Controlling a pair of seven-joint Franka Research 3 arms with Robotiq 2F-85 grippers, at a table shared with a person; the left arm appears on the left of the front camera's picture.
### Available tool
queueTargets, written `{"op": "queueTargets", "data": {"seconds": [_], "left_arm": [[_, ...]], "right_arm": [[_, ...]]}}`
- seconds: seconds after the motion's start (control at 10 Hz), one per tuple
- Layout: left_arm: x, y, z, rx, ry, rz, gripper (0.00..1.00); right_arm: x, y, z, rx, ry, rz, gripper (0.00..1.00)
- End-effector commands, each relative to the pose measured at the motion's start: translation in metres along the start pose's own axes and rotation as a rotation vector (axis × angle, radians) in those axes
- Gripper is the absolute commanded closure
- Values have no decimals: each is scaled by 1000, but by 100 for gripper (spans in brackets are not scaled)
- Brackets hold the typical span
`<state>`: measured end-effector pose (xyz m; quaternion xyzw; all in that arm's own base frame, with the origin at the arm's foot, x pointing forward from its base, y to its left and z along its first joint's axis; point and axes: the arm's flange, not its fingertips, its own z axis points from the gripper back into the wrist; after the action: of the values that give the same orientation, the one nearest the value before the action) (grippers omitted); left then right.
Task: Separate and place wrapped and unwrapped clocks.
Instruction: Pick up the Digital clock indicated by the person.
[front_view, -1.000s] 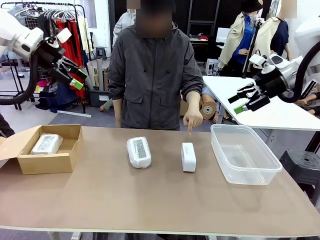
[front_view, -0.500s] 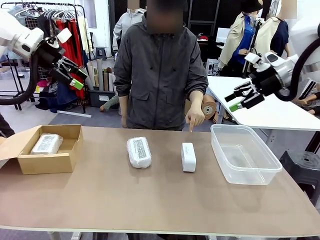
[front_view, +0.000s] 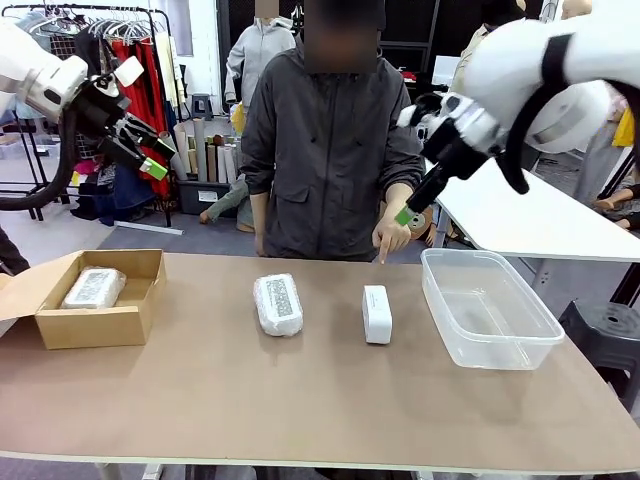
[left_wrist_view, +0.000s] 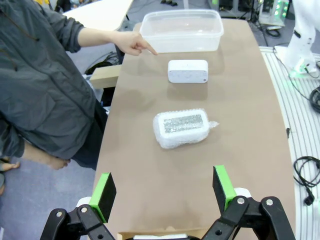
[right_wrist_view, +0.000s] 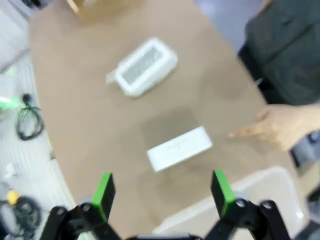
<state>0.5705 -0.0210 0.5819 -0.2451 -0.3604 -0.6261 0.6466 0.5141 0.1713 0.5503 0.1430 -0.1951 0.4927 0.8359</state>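
Since the smooth white rounded clock (front_view: 377, 313), centre frame, looks rigid, light, slippery, I'd pinch across its long sides; my left gripper (left_wrist_view: 163, 192) and right gripper (right_wrist_view: 161, 192) gape, empty.

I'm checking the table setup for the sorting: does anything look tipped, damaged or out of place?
Nothing stands out. One wrapped clock lies in the open cardboard box, the other wrapped clock lies flat on the table, the bare white clock stands on its long narrow edge, and the clear plastic tub stands upright and empty.
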Motion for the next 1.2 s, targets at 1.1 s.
{"op": "queueTargets", "data": {"seconds": [1.1], "left_arm": [[0,-1,1,3,0,1,0]], "right_arm": [[35,-14,-80,-318,420,-142,0]]}}
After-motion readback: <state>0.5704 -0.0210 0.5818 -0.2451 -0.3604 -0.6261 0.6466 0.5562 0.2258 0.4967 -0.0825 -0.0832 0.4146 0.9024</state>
